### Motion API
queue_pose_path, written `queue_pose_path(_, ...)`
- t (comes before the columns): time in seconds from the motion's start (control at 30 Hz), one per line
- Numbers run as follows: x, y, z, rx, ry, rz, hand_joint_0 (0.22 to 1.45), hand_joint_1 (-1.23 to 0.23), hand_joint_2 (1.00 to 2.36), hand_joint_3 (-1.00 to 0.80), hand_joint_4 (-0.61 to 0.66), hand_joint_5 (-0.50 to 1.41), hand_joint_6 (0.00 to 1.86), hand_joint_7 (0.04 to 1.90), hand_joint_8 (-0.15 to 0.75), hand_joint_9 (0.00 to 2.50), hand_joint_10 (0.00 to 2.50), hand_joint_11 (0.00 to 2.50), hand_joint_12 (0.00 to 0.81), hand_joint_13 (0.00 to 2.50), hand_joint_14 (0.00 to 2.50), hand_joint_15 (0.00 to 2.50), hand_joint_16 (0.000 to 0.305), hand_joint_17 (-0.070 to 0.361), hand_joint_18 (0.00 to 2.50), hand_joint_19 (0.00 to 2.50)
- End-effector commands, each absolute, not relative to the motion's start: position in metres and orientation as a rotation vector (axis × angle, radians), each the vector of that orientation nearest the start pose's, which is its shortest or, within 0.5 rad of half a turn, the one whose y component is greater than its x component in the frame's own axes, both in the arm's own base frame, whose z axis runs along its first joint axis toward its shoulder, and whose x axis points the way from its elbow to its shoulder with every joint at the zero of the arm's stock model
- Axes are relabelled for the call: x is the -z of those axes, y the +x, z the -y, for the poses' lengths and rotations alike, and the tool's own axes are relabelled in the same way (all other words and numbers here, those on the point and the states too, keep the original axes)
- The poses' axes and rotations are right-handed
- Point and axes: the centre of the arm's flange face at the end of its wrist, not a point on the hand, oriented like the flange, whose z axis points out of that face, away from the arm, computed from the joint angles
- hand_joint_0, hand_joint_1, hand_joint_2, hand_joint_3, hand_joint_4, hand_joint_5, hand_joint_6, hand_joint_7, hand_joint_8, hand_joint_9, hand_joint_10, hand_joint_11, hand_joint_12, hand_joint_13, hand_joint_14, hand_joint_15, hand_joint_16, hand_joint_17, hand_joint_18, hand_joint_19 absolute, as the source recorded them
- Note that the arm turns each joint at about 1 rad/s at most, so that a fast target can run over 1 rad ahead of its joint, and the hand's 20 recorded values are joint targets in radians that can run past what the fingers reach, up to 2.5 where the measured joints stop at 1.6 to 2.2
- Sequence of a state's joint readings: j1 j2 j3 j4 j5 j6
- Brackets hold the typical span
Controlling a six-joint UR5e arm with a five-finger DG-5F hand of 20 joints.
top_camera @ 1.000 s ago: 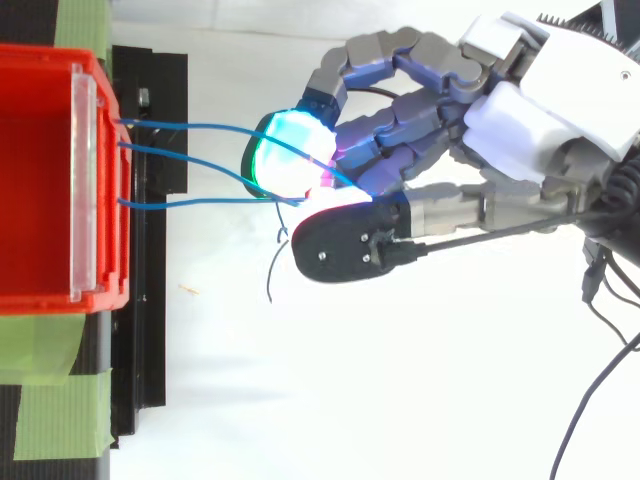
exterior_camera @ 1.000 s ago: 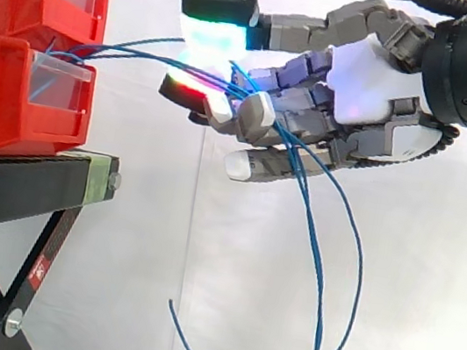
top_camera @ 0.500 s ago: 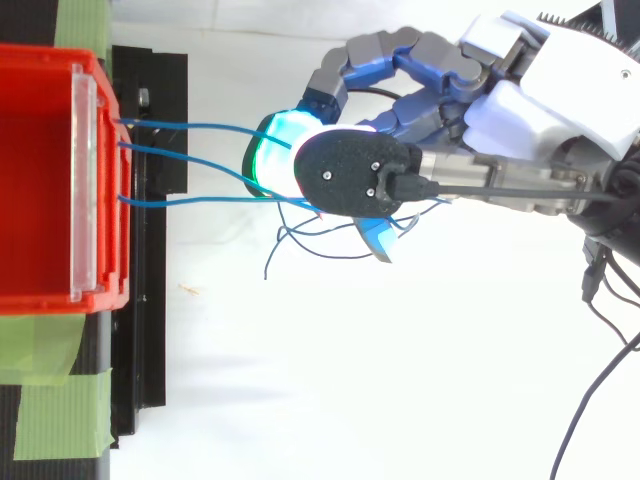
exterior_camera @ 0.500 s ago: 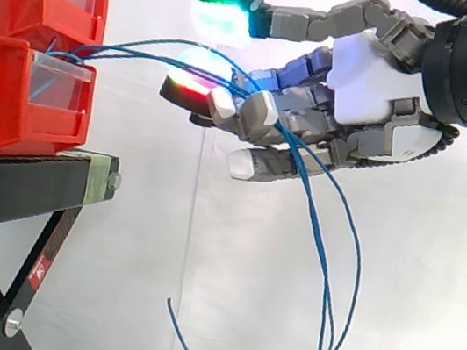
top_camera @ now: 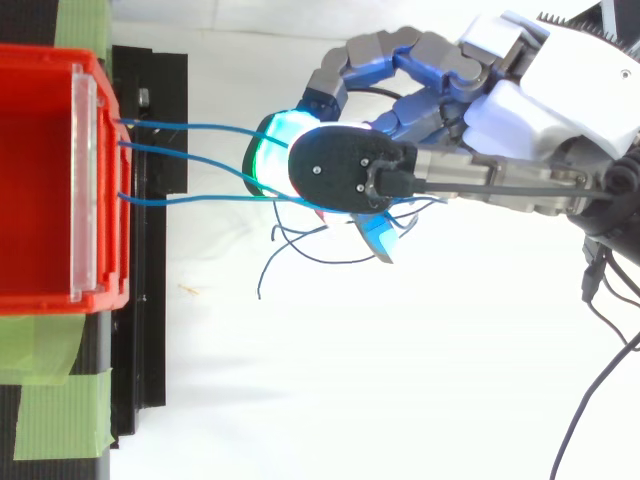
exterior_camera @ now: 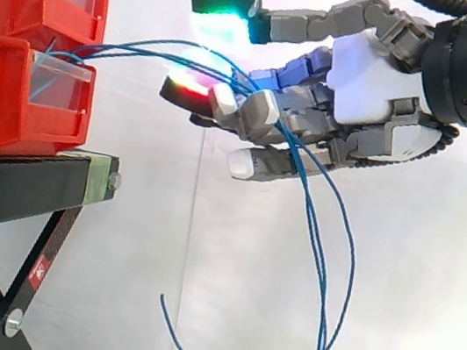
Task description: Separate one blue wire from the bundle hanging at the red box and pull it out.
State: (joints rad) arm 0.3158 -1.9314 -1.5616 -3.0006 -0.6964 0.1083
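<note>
Wires [top_camera: 190, 127], blue, three: run from the front of the lower of two stacked red bins [exterior_camera: 13, 105] across to the hand [exterior_camera: 373, 82], then hang in loops below it. Hand: fingers curled round wires, thumb lifted above them. Stand [exterior_camera: 18, 185], black, one, under bins, with green tape [top_camera: 60, 415].

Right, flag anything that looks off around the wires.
Several blue wires, not one, run from the stacked red bins across the hand and hang in tangled loops below it, so no single wire looks separated yet. Nothing looks damaged or spilled.
</note>
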Motion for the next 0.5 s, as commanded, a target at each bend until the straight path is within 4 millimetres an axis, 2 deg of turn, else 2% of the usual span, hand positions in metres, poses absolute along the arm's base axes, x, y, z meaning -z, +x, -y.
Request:
queue_pose_path(0.0,-0.3144,0.5973,0.0253,-0.701,1.517,-0.884,0.61,-0.68,1.02,-0.23,0.15,-0.2,0.9,0.91,0.368,1.11,0.02,1.17,0.402,1.37,0.02,1.26,0.058,0.13,0.86,0.62)
queue_pose_path(0.47,-0.3143,0.5971,0.0254,-0.699,1.518,-0.885,0.62,-0.71,1.02,-0.18,0.1,-0.2,0.9,0.92,0.362,1.12,0.02,1.16,0.403,1.36,0.02,1.27,0.057,0.128,0.85,0.61)
